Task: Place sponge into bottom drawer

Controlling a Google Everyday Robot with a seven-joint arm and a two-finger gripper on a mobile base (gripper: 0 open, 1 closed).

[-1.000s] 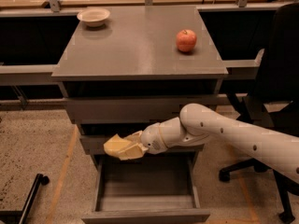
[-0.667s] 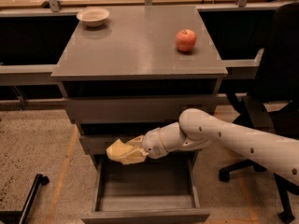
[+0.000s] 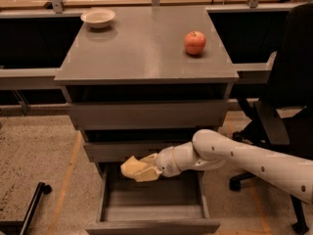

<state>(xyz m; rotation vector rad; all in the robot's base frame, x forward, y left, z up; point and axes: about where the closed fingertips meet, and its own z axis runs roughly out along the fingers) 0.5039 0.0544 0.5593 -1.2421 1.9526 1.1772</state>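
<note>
Since a second ago the gripper (image 3: 143, 169) has sunk lower, from level with the middle drawer (image 3: 142, 150) front to just under it, carrying the sponge (image 3: 131, 166) down with it. From the single camera view, its fingers are closed on the sponge, which juts out past the fingertips, off the ground. Directly beneath the gripper lies the bottom drawer (image 3: 156, 202), pulled out, its grey floor bare. Well above the gripper, on the cabinet top (image 3: 142, 53), sit an apple (image 3: 195, 42) and a bowl (image 3: 98, 17), both untouched. I judge the task well along: the sponge is picked up and over the drawer's back part, not yet resting inside; lowering and letting go remain.
</note>
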